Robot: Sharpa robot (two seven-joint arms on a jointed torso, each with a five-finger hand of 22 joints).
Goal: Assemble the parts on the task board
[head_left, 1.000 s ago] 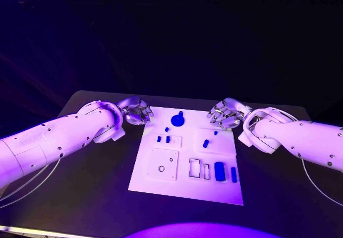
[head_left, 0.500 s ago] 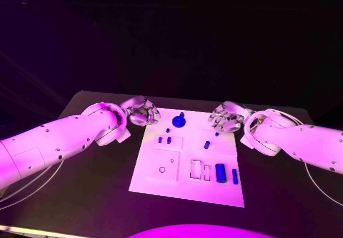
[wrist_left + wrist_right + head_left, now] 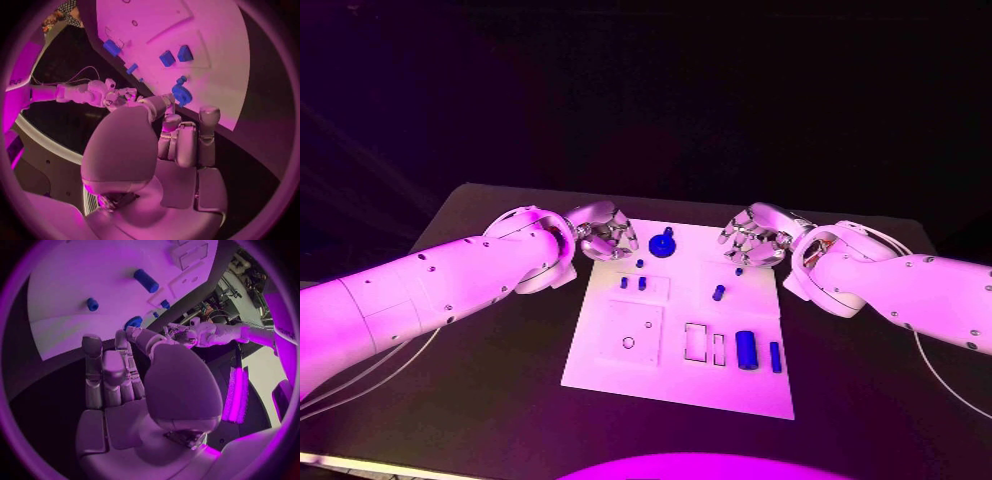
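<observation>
Left hand advancing right over board far-left corner, closing on round part; fingers loosely curled, grasping nothing. Right hand hovering at far-right edge, empty. Parts lying untouched; pickup likely starting.

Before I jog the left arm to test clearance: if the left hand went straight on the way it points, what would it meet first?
Probably the round blue part, just beyond the left hand at the task board's far edge; height is unclear.

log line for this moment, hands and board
left hand: empty, at board's far left corner | right hand: empty, at far right edge | board: blue parts untouched | step: no grasp yet
</observation>
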